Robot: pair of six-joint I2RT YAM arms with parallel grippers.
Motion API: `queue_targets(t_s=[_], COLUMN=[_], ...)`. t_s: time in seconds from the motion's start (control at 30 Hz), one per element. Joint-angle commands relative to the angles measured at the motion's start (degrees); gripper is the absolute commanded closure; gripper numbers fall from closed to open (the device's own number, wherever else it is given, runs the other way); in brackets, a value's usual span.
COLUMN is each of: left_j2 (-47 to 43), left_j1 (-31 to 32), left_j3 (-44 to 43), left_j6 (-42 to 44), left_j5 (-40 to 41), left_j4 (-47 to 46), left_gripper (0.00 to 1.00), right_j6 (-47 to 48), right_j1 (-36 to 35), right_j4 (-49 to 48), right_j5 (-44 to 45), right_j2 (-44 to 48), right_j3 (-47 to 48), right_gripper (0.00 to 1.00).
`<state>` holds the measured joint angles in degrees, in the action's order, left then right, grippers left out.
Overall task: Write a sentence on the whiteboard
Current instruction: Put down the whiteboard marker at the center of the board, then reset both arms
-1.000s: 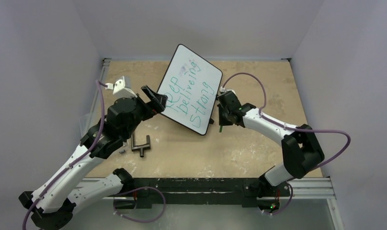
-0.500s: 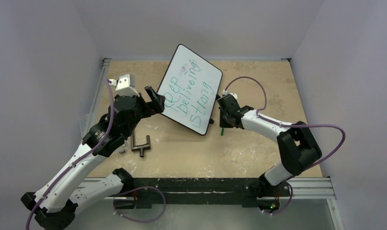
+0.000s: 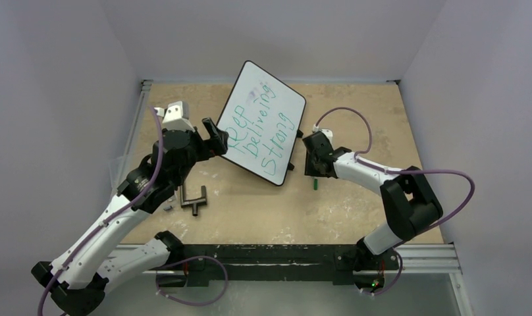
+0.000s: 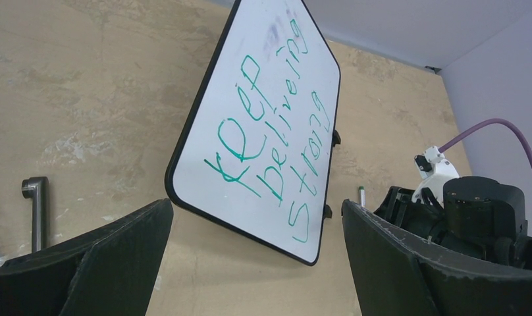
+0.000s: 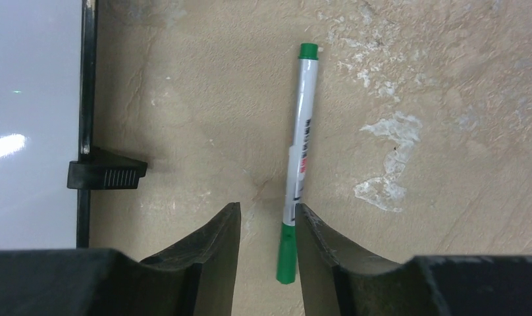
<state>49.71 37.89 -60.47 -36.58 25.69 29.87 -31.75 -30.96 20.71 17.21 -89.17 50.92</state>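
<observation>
Whiteboard (image 3: 245, 107) tilted; long axis near-left to far-right

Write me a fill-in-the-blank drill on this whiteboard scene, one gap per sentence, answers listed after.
1. The handwritten lettering on the glossy white rectangular whiteboard with the thin black frame is ___ in colour.
2. Its third and last line reads ___.
3. The white marker pen with green ends lies flat on the tan ___, beside the board's black foot.
4. The left gripper holds nothing and its jaws stand ___.
Missing words: green; strong; table; open.
</observation>
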Motion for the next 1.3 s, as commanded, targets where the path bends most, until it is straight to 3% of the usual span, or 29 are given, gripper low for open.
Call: queue_targets(t_s=[0.0,0.2,0.33,0.63,1.27], left_j2=[-1.01,-1.37,-1.49,-0.95,0.49], left_j1=[-0.44,-0.51,-0.58,-0.8,-1.76], left_j3=[0.15,0.18,0.17,-1.06,-8.62], left_j6=[1.44,2.19,2.71,6.54,19.81], left_j5=[-0.58,-0.64,-0.55,1.97,9.98], left_j4=[-2.67,-3.09,-3.11,-2.49,1.71], left_gripper=[0.0,0.0,0.0,0.0,0.0], right_j6=[-0.85,-0.34,0.14,3.34,10.06], right_j1=[0.63,0.89,0.84,0.82,0.82], right_j4=[-0.54,0.14,0.27,-1.07,-13.63], right_j5=[2.26,3.0,3.65,3.48,-1.24], right_j2=[2.95,4.08,5.85,13.45,41.8], right_j3=[-0.21,0.52,0.74,2.14,-2.66], right_gripper=[0.65,0.61,0.51,0.02,0.01])
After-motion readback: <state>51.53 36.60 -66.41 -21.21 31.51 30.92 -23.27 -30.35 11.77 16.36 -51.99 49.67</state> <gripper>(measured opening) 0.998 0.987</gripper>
